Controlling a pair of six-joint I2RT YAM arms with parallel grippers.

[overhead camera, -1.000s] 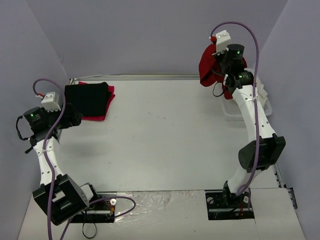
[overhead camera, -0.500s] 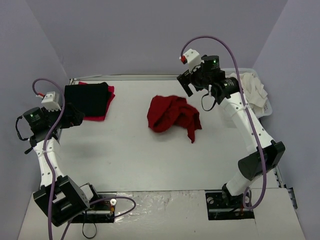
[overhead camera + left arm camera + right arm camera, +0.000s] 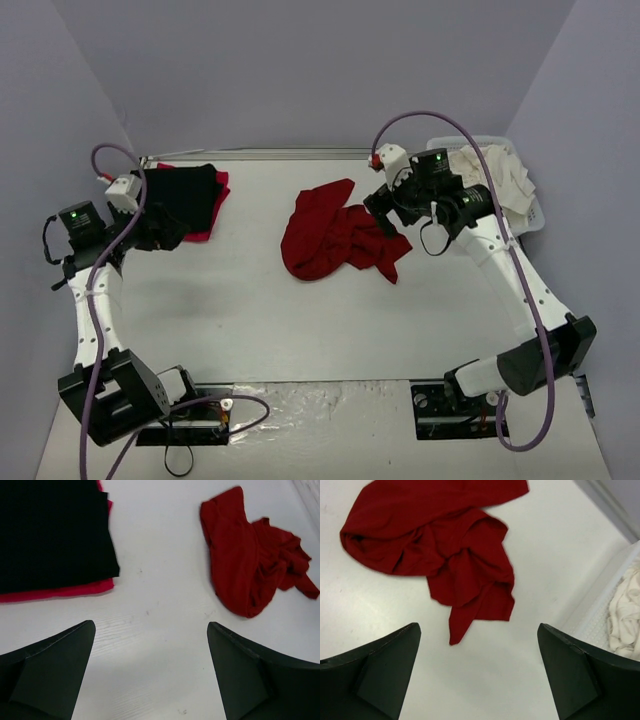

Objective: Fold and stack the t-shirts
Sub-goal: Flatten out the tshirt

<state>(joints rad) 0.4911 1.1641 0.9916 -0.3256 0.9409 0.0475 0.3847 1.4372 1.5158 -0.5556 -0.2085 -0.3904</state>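
Note:
A dark red t-shirt [image 3: 330,240] [image 3: 245,565] [image 3: 435,535] lies crumpled on the middle of the white table. At the far left a folded black t-shirt [image 3: 180,195] [image 3: 50,530] rests on a folded bright red t-shirt [image 3: 198,237] [image 3: 60,589]. A cream-white t-shirt [image 3: 495,180] [image 3: 625,615] sits bunched in the basket. My right gripper [image 3: 385,215] [image 3: 479,626] hovers open just right of the dark red shirt, holding nothing. My left gripper [image 3: 168,232] [image 3: 150,625] is open over bare table beside the folded stack.
A white plastic lattice basket [image 3: 532,212] [image 3: 597,622] stands at the table's far right edge. Purple-grey walls close in the table on three sides. The arm bases sit at the near edge.
My right gripper has opened and dropped the dark red t-shirt onto the middle of the table, then come down beside it. My left arm has shifted slightly right.

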